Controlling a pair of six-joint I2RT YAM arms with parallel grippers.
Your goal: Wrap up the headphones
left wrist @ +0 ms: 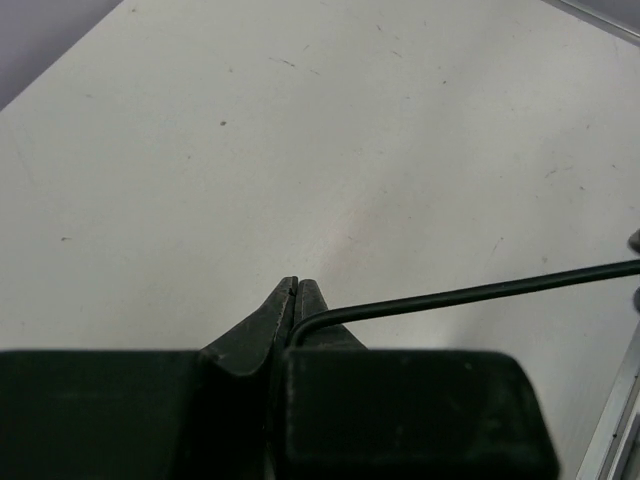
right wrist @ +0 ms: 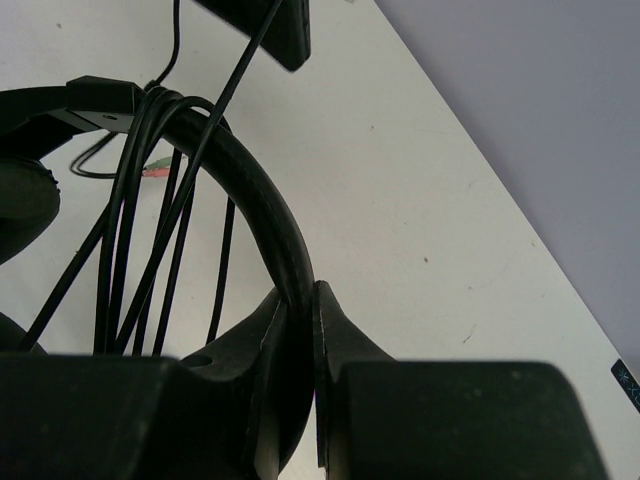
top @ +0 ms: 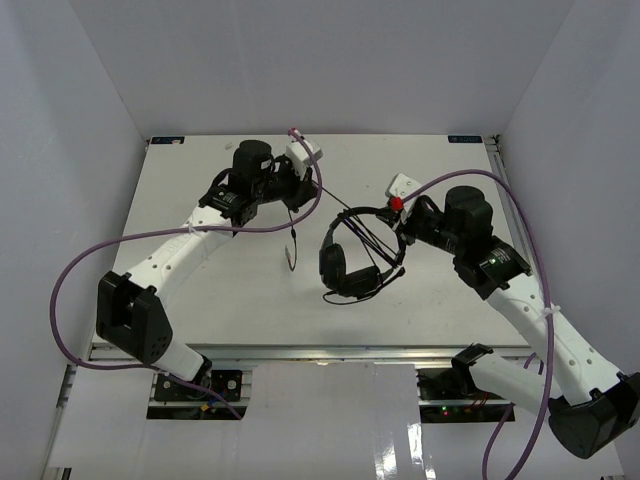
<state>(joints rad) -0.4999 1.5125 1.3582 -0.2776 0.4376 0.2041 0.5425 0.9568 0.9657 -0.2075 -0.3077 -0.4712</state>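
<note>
Headphones (right wrist: 272, 220) inside right claw (right wrist: 300, 300)

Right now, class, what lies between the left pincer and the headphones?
Only the cord, running from left pincer to headphones over bare table; top view shows it.

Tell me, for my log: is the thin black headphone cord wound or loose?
Partly wound: the thin black cord loops the arched black headband several times, then reaches the left gripper.
</note>
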